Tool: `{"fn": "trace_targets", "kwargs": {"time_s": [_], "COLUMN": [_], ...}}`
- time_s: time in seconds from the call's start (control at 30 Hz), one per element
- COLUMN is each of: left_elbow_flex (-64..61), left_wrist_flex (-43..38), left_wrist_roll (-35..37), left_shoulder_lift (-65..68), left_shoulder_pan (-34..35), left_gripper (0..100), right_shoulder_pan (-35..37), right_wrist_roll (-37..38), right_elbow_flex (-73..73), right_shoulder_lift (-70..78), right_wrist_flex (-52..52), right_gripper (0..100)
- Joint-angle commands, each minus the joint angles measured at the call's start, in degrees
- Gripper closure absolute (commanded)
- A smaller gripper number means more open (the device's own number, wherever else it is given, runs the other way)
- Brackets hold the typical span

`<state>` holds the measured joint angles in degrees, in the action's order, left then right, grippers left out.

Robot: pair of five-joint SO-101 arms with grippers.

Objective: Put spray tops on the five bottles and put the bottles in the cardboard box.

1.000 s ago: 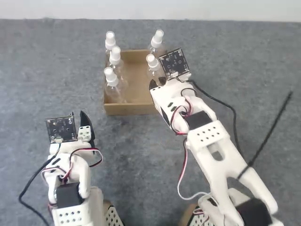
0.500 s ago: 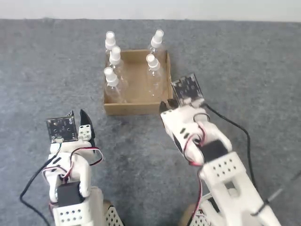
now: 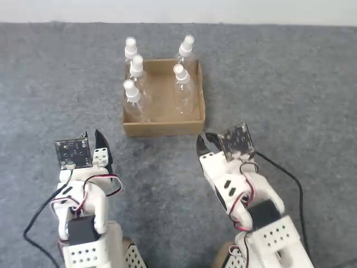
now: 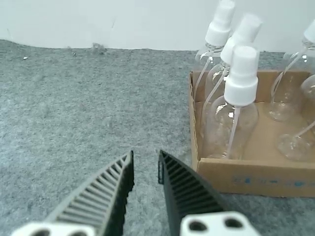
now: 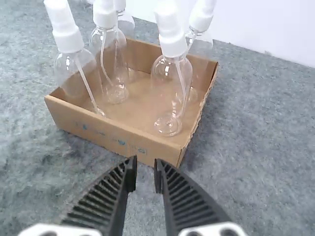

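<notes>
The left gripper (image 4: 145,156), jaws barely parted and empty, sits low over the carpet (image 3: 290,84), well short of the cardboard box (image 3: 162,128). All five spray bottles (image 3: 130,95) wear tops (image 3: 136,60). All five stand inside the box; the two farthest are just inside its back wall. Reaching over the front row for those could topple these tall, light bottles. The right gripper (image 5: 145,164), likewise slightly parted and empty, sits near the box's front corner, where a swing might shove it. The surface is grey carpet; a white wall (image 3: 223,11) runs behind.
</notes>
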<state>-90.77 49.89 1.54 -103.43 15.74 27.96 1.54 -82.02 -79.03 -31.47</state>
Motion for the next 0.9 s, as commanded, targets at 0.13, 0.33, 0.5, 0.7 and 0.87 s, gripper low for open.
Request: {"fn": "trace_targets", "kwargs": {"time_s": [0.13,0.33,0.5,0.7,0.87], "left_elbow_flex": [0.22,0.22,0.13,0.13,0.13], "left_wrist_flex": [-1.76,-1.67,-1.67,-1.85,-1.85], "left_wrist_roll": [-0.88,-0.88,-0.88,-0.62,-0.53], "left_shoulder_lift": [-0.97,-0.97,-0.97,-0.97,-0.97], "left_shoulder_pan": [0.35,0.35,0.35,0.35,0.09], "left_gripper": [92,92,92,92,92], "right_shoulder_pan": [-0.75,-0.75,-0.75,-0.75,-0.84], "right_wrist_roll": [-0.26,-0.26,-0.26,-0.26,-0.26], "right_elbow_flex": [-10.29,-14.33,-14.42,-14.42,-14.42], "right_shoulder_lift": [-19.3,-24.04,-23.43,-23.43,-23.43], "right_wrist_flex": [-0.13,-0.48,-1.1,-9.01,-16.75], "right_gripper": [98.8,98.8,98.8,98.8,98.8]}}
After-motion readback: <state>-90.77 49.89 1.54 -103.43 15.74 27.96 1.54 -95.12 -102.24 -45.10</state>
